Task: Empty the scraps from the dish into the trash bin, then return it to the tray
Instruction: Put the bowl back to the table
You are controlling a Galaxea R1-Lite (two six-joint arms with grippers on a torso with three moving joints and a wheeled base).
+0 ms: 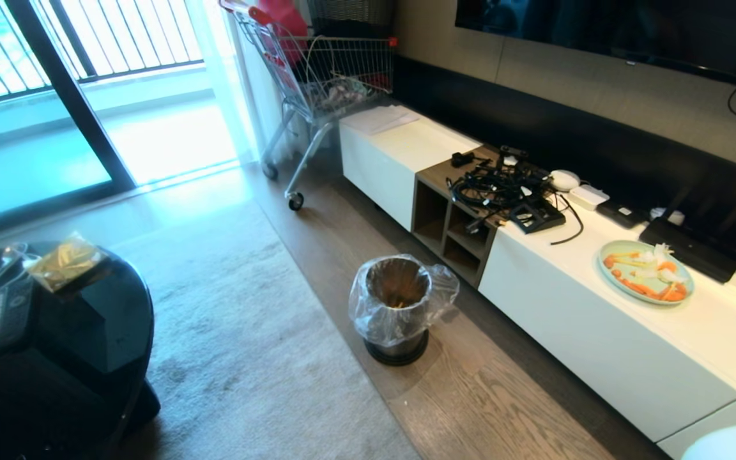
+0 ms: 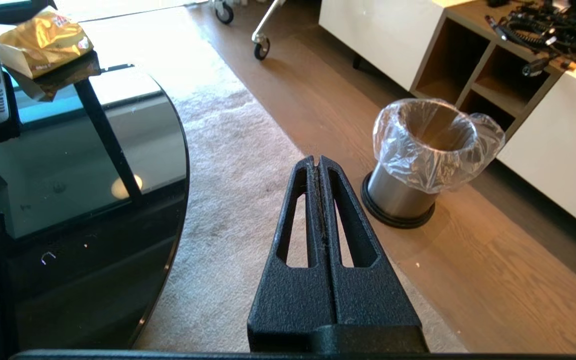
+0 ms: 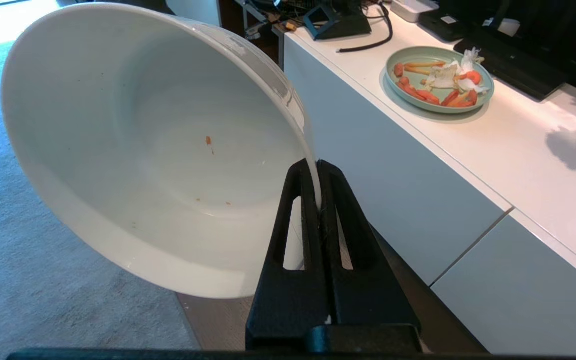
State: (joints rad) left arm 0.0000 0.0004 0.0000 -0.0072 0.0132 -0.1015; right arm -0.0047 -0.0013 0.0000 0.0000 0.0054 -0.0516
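**Bowl tipped out, tray still to come**

Nearest in the head view is the glossy black table [image 1: 55,332] at about eight o'clock, a gold packet [image 1: 66,262] on it. From where I stand the bin [image 1: 397,308] sits dead centre on the wood floor, bag over its rim, something orange-yellow faintly visible inside. At three o'clock a green plate [image 1: 646,271] of orange and white bits rests on the white cabinet [image 1: 598,332]. Neither arm shows here.

Left wrist view: the left gripper [image 2: 317,161] has its fingers pressed together on nothing, pointing toward the bin [image 2: 420,160], which stands at one o'clock, well apart.

Right wrist view: the right gripper [image 3: 316,165] pinches the rim of the dish [image 3: 153,150], held tilted on edge over carpet and floor. Only a few orange specks cling inside.

I'd judge the emptying done; what's left is carrying the dish back. Only the edge of a dark tray appears, on the black table.
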